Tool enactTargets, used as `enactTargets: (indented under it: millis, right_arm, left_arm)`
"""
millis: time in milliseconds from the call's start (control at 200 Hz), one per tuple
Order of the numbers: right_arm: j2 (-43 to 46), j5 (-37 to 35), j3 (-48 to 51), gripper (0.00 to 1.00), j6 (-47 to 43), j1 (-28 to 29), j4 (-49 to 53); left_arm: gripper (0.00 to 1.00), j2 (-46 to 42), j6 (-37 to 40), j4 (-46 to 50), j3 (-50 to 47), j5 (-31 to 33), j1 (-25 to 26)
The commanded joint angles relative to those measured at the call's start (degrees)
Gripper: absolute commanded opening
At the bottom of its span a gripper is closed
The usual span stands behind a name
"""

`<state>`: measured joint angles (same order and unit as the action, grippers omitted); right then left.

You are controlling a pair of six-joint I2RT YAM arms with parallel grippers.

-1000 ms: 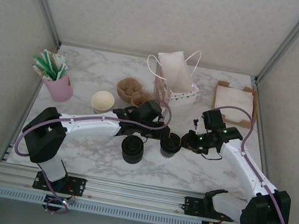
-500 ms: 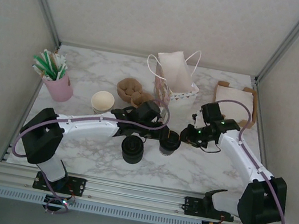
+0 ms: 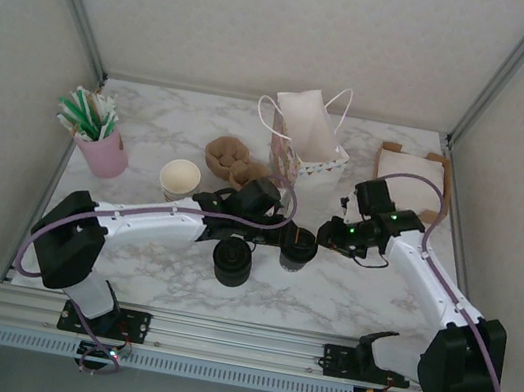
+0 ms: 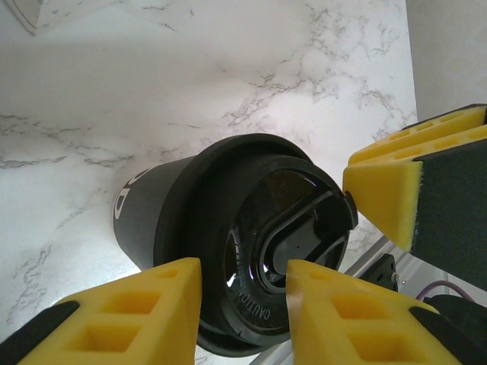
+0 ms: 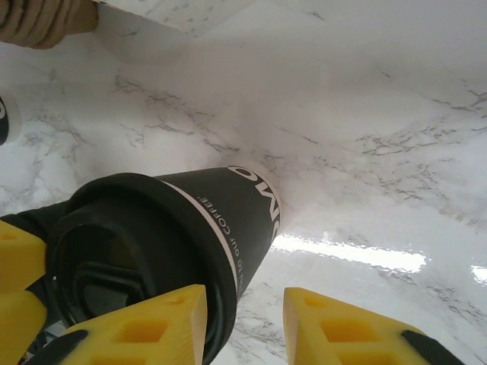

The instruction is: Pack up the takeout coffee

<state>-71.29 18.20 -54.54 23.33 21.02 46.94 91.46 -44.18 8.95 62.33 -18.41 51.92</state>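
The coffee [image 3: 298, 251] stands upright on the table [image 3: 366, 296] with its lid on, in front of the bag [image 3: 306, 131] and just right of the lid stack [image 3: 232, 262]. Both arms meet at it from opposite sides, which we read as one steadying the cup while the other lines up a grasp. Our left gripper [image 4: 245, 275] hovers at the lid with its jaws parted narrowly, less than the lid's width, and nothing clamped between them. Our right gripper [image 5: 237, 298] sits up beside the cup's lid, also narrowly parted, with bare marble showing in the gap, so it holds nothing. We judge that either gripper must widen before it can take the cup toward the bag. The two sets of fingers are close together, so they risk bumping each other.
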Motion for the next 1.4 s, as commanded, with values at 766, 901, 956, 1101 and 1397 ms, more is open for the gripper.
enactTargets:
  millis: [766,901,956,1101,1397]
  right_arm:
    - [-0.28,0.91,2.52,0.34,0.56,0.0,-0.59]
    - [1.55,-1.06,0.84,0.37,0.73,0.07,1.66]
    - [1.96,-1.6,0.21,0.38,0.68,0.0,2.32]
    - [2.67,-2.63,-0.69,0.4,0.58,0.01,3.73]
    - [7.11,-3.44,-4.03,0.48,0.73,0.08,6.97]
  left_arm:
    - [0.35,-1.75,-1.1,-1.26,-1.9,0.36,0.9]
    - [0.36,-2.47,-0.71,-0.07,-0.94,1.2,0.9]
    - [0.36,-2.63,-0.58,0.23,-0.74,1.45,0.9]
    - [0.36,-2.94,-0.6,0.69,-0.54,1.8,0.73]
    - [0.54,-6.95,-0.01,3.36,1.19,3.84,0.72]
